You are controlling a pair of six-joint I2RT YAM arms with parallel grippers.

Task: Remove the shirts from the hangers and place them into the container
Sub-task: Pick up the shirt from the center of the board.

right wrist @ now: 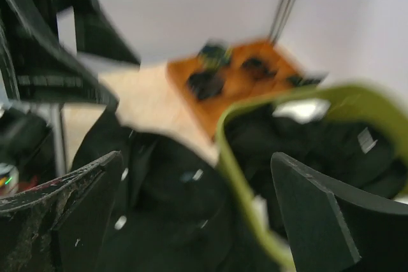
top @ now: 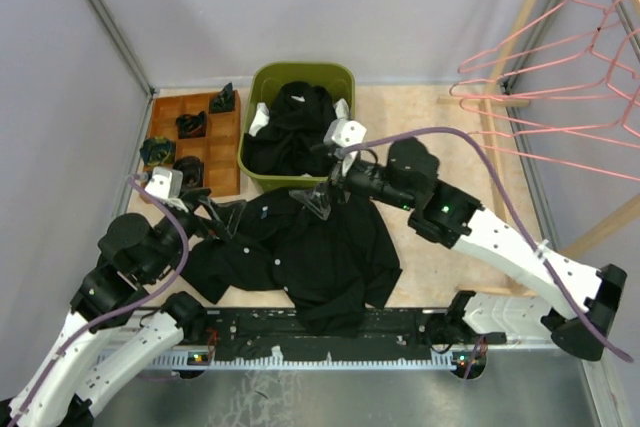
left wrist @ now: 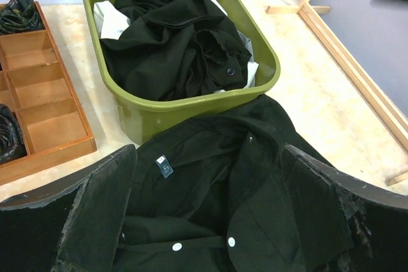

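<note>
The light in here is soft and even, falling from above, and nothing glares. In the top view the table (top: 430, 137) reads pale and clean, with only faint shadows hugging the tub (top: 300, 67) and lying under the arms. The black shirt (top: 320, 257) swallows detail, and its folds barely show. The left wrist view is sharp across the tub and the tray (left wrist: 38, 93), though the near fingers (left wrist: 95, 221) go soft and dark along the bottom edge. The right wrist view is smeared all over: tub rim, tray and shirt run streaky, and only its own fingers (right wrist: 319, 214) keep a fair edge.
</note>
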